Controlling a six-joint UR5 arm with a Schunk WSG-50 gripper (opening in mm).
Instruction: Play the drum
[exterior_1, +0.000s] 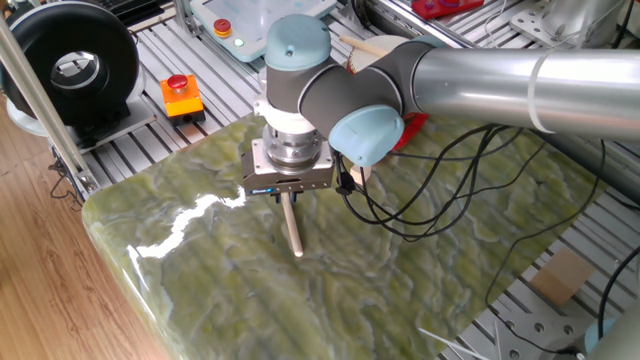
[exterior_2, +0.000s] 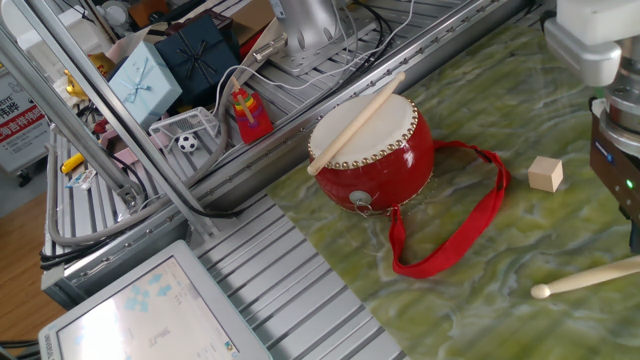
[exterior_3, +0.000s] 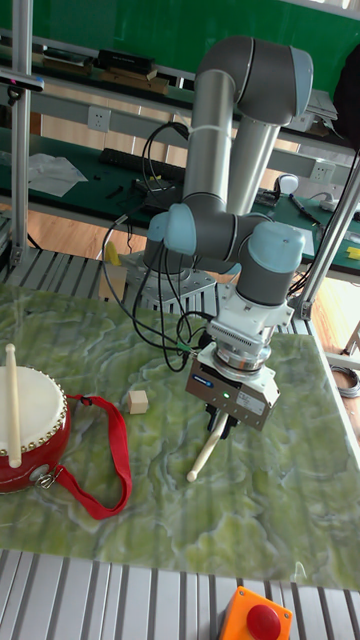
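Observation:
The drum (exterior_2: 375, 150) is red with a cream skin and stands on the green mat; it also shows at the left edge of the tall view (exterior_3: 25, 430). One wooden drumstick (exterior_2: 355, 122) lies across its top. Its red ribbon strap (exterior_2: 450, 240) trails over the mat. A second drumstick (exterior_1: 291, 225) has one end on the mat, away from the drum, also seen from the other side (exterior_2: 590, 277). My gripper (exterior_1: 286, 196) holds that stick by its far end, fingers closed on it. In the tall view the gripper (exterior_3: 222, 420) sits right over the stick (exterior_3: 205, 452).
A small wooden cube (exterior_2: 545, 173) lies on the mat between drum and gripper. An orange box with a red button (exterior_1: 182, 95) sits off the mat. Black cables (exterior_1: 400, 215) hang from the arm over the mat. Boxes and clutter (exterior_2: 150, 70) lie beyond the rail.

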